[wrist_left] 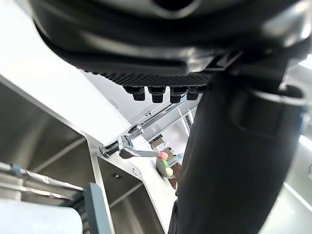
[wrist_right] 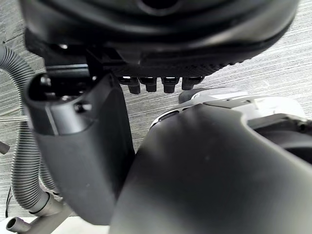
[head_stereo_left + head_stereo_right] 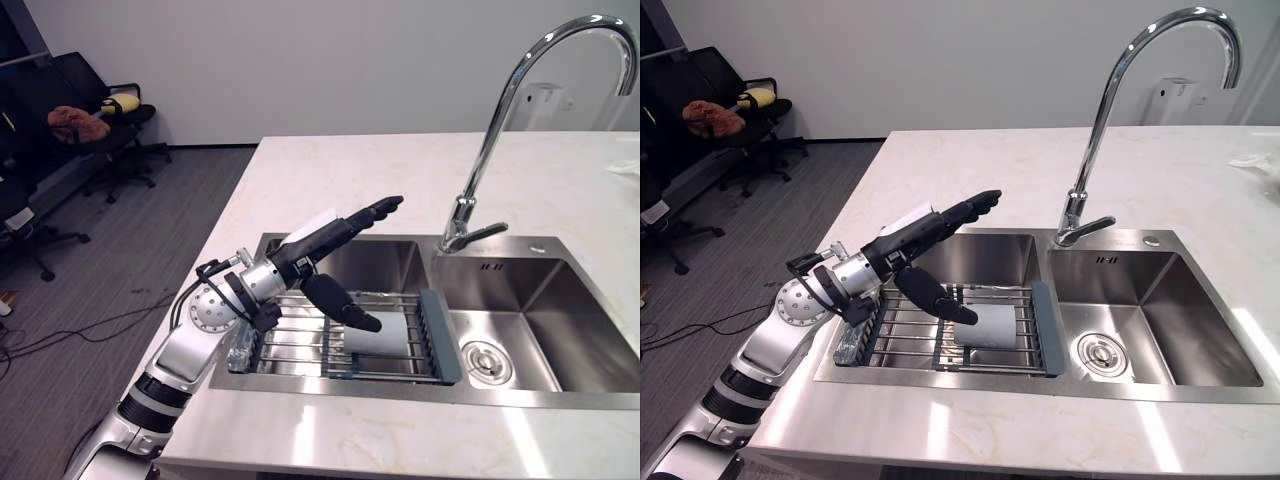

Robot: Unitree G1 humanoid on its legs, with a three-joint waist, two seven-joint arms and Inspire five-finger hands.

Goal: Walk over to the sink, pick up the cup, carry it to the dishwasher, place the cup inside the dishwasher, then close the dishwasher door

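Pale marble bench [image 3: 350, 170] with steel double sink [image 3: 560, 300] and curved tap [image 3: 460, 215] — left hand [image 3: 315, 240] mid-frame, fingers straight, thumb lowered beside white cup [image 3: 395, 335] lying on wire rack [image 3: 300, 340], left basin; right hand [image 2: 83, 146] relaxed over grey floor [image 2: 282, 58].

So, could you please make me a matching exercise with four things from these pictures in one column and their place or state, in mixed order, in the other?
Things:
1. cup
2. left hand
3. faucet
4. drain

Places or states:
a. in the floor of the right basin
b. lying on its side on the wire rack
c. open, fingers straight, raised over the rack
d. upright at the back rim of the sink, spout curved high

Pairs: 1-b, 2-c, 3-d, 4-a
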